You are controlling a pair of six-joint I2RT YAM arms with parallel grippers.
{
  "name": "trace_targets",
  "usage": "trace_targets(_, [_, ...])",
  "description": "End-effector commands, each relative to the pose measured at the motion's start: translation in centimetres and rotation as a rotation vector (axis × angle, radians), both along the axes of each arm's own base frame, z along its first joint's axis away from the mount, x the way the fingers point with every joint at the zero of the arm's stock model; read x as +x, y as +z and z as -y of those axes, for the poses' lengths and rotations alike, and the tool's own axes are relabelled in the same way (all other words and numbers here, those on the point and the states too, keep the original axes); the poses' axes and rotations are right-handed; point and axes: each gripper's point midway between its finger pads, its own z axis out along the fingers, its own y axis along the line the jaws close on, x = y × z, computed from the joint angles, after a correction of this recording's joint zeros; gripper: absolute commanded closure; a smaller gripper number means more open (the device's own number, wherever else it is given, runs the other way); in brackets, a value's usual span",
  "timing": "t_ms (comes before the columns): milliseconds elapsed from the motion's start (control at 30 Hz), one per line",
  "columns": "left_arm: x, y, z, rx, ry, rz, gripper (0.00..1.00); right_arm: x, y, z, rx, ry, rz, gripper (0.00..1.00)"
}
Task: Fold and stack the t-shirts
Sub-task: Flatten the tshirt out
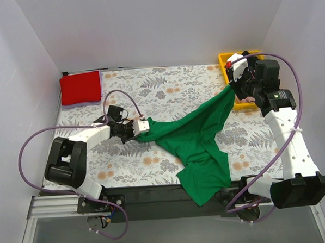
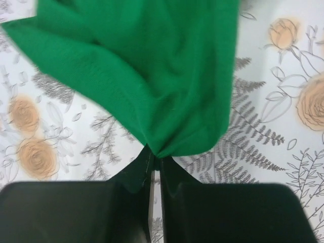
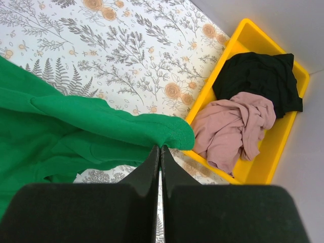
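Note:
A bright green t-shirt point(image 1: 199, 138) is stretched across the floral cloth, one end hanging over the table's front edge. My left gripper point(image 1: 139, 128) is shut on its left end, the cloth point(image 2: 152, 76) bunched at the fingertips. My right gripper point(image 1: 232, 87) is shut on its upper right corner point(image 3: 172, 132), held up beside the yellow tray. A folded red t-shirt point(image 1: 80, 87) lies at the back left corner. A black t-shirt point(image 3: 260, 78) and a dusty pink t-shirt point(image 3: 233, 129) lie crumpled in the tray.
The yellow tray point(image 1: 223, 58) stands at the back right, partly hidden by the right arm. Grey-and-orange floral cloth point(image 1: 166, 91) covers the table. White walls close in on the left, back and right.

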Motion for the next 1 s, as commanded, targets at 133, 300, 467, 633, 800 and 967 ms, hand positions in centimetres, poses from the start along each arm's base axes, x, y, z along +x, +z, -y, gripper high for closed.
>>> trace_targets(133, [8.3,13.4,-2.4,-0.196,0.435,0.084,1.0,2.2,4.8,0.4,0.027,-0.048,0.116,0.99])
trace_targets(300, [12.7,25.6,-5.5,-0.285,0.637,0.16,1.0,5.0,11.9,0.5,0.082,-0.09,0.269,0.99])
trace_targets(467, [13.5,35.9,-7.7,-0.414,0.781,0.305,1.0,5.6,20.0,1.5,0.126,-0.161,0.447,0.99])
trace_targets(633, [10.2,44.5,-10.7,-0.488,0.932,0.529,1.0,0.7,27.4,3.1,0.148,-0.222,0.654,0.99])
trace_targets(800, [3.6,50.9,-13.2,-0.604,1.023,0.754,1.0,-7.6,32.7,4.3,0.173,-0.241,0.875,0.99])
trace_targets(967, [-2.1,54.8,-14.2,-0.726,1.044,0.898,1.0,-12.6,35.2,4.1,0.188,-0.193,0.996,0.99])
